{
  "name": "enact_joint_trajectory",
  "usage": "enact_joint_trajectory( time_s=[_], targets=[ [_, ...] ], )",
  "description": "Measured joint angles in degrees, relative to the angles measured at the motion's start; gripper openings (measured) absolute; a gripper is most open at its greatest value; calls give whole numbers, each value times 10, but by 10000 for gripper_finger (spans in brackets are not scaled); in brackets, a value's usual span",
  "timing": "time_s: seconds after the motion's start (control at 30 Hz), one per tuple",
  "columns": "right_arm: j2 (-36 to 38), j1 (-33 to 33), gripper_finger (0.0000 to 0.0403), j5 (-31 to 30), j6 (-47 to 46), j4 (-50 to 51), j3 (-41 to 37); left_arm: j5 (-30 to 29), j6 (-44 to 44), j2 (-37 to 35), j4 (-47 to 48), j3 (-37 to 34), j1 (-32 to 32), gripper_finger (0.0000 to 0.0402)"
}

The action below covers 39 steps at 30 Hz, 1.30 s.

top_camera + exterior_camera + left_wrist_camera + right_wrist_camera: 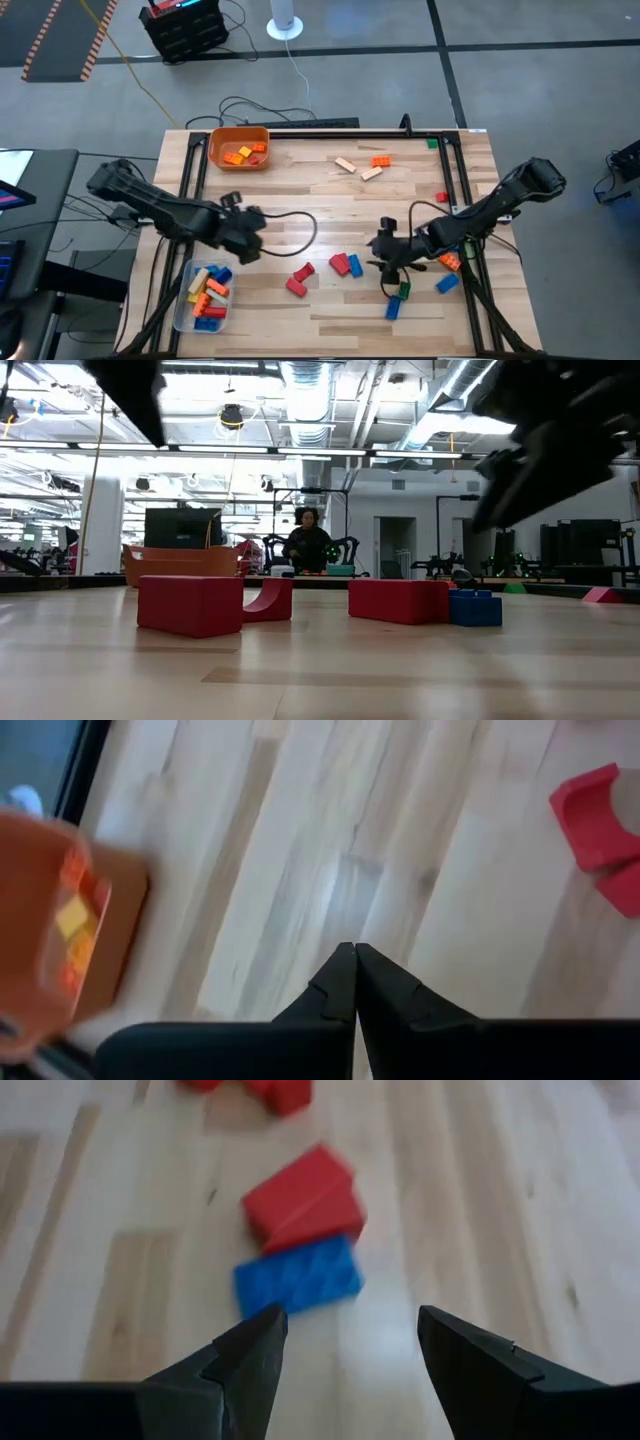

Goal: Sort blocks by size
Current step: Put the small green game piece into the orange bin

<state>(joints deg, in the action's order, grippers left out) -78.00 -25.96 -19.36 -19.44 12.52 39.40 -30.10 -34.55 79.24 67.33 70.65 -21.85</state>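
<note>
1. High view shows you the left gripper [248, 238] over bare wood just above the clear tub [203, 297], which holds yellow, orange and blue blocks.
2. Your left wrist view has its fingers [340, 985] pressed tip to tip, holding nothing, with a red arch block [590, 805] off to one side.
3. You'll find the right gripper [385, 250] near the table's middle, just right of a red block [340, 263] and a blue block [355, 266] lying side by side.
4. Your right wrist view shows its fingers [250, 1355] spread wide and empty, the blue block [297, 1277] just ahead of them, touching the red one [303, 1200].
5. Other blocks lie scattered on the table [330, 200]; the orange bin [238, 147] at the far left corner holds a few.
</note>
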Motion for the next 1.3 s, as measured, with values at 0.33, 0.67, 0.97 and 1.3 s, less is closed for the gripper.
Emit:
enact_joint_trajectory(
  time_s=[0.33,0.67,0.97,1.3],
  targets=[
    [0,-92,260,89,-62,241,79,1,192,118,-117,0,62,125],
    [-1,-182,260,105,15,316,107,4,215,135,-120,0,96,150],
    [-107,-179,274,118,158,399,198,10,221,133,-124,0,126,151],
    [-216,-183,292,105,285,475,272,31,200,134,-102,0,137,151]
  ],
)
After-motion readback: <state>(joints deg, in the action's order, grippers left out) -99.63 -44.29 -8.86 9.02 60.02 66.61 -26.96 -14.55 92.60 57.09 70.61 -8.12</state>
